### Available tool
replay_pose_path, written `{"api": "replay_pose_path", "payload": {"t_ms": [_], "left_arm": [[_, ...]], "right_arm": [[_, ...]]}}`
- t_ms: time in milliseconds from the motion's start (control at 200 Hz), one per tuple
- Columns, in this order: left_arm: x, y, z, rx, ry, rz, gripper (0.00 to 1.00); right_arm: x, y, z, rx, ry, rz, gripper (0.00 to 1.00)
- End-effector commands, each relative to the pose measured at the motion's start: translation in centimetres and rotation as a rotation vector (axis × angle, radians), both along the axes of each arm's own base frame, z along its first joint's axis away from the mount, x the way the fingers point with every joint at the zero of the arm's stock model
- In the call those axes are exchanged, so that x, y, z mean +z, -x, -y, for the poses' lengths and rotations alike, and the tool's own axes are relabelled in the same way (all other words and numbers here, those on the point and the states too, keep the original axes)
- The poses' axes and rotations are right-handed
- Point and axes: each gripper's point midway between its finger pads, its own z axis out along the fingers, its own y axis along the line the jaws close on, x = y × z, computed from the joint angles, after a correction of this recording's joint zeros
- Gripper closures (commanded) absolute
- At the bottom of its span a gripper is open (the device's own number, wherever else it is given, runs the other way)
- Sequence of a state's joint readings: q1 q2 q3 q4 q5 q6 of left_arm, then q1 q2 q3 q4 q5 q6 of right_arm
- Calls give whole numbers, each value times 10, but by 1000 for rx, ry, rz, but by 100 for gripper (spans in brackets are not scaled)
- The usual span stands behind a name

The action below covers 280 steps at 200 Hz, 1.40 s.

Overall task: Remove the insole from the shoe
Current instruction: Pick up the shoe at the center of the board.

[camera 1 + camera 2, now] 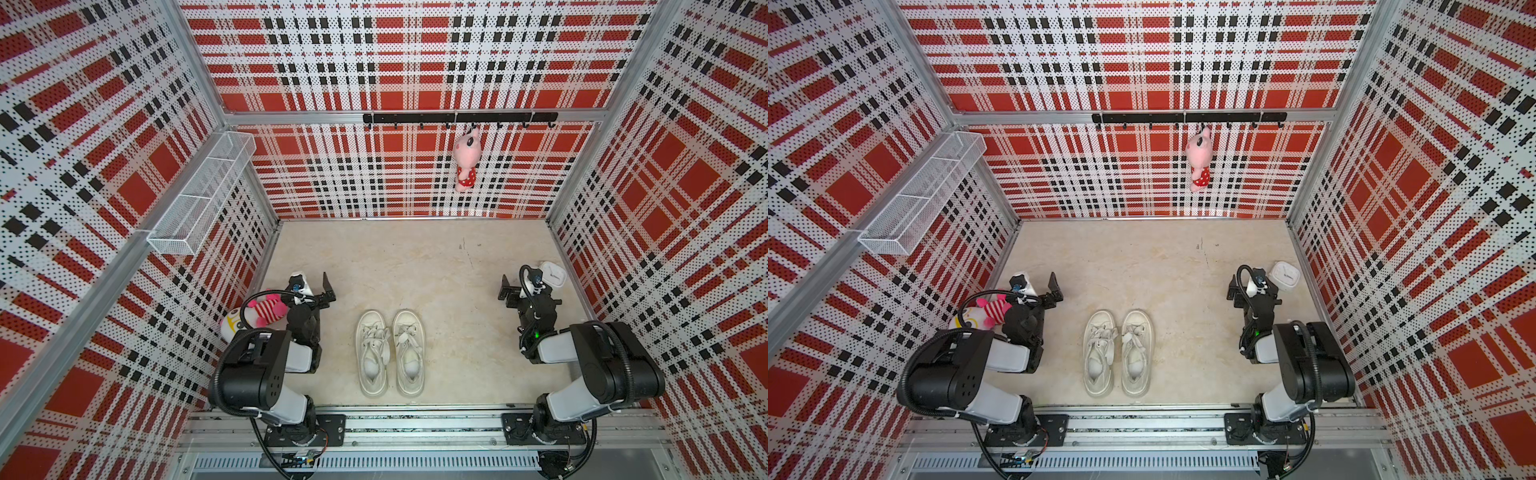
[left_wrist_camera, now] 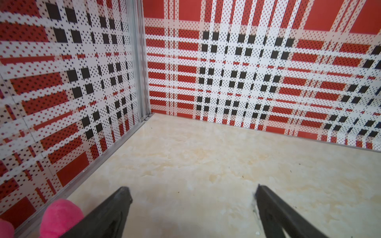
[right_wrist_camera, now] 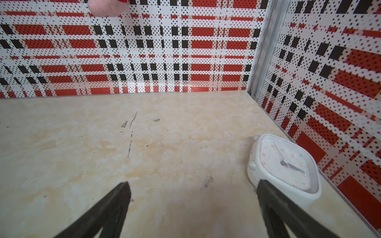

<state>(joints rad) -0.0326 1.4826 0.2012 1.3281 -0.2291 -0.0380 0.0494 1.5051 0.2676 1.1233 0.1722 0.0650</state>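
Observation:
Two white lace-up shoes stand side by side near the front edge in both top views, toes pointing to the back wall: one shoe [image 1: 371, 353] [image 1: 1099, 353] on the left and its pair [image 1: 409, 353] [image 1: 1137, 353] on the right. A pale insole [image 1: 371, 369] shows through the heel opening, inside the shoe. My left gripper [image 1: 316, 286] [image 2: 192, 189] is open over bare floor, left of the shoes and a little behind them. My right gripper [image 1: 523, 286] [image 3: 193, 184] is also open and empty, well to the right of the shoes. Neither wrist view shows a shoe.
A pink striped plush toy [image 1: 266, 311] [image 2: 59, 216] lies by the left wall beside my left arm. A white clock [image 1: 552, 272] [image 3: 286, 167] lies next to one right finger. A pink plush [image 1: 466, 160] hangs from the hook rail [image 1: 415, 117]. A wire basket [image 1: 203, 195] is mounted on the left wall.

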Motion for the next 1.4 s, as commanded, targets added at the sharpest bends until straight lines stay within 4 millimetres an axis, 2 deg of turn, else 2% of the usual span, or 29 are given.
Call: {"api": "replay_pose_path", "payload": {"t_ms": [0,90,220,321,401,501,596,752,917,1042,1168,1398], "left_arm": [[18,2,11,-17,-53,16,2],[36,1,28,-12,-99,23,2],[73,-7,49,-113,66,71,2],[94,-3,53,-150,184,104,2],[101,5,49,-145,267,124,2],[96,10,47,-150,349,84,2],[84,13,49,-165,406,20,2],[63,21,54,-175,470,-69,2],[49,30,56,-191,510,-93,2],[45,34,48,-154,519,-88,2],[46,35,45,-142,527,-79,2],[45,35,41,-124,526,-78,2]], "right_arm": [[26,8,0,5,4,44,0],[42,12,1,-3,-55,28,0],[66,17,-18,90,-184,-2,0],[82,24,-38,182,-281,-38,0],[87,31,-57,239,-327,-90,0],[87,41,-80,260,-336,-203,0],[74,54,-110,301,-324,-349,0],[52,79,-178,424,-264,-544,0],[39,111,-267,618,-183,-694,0],[30,138,-312,715,-111,-789,0],[20,161,-326,750,-65,-854,2],[-5,202,-324,769,-69,-969,13]]}}
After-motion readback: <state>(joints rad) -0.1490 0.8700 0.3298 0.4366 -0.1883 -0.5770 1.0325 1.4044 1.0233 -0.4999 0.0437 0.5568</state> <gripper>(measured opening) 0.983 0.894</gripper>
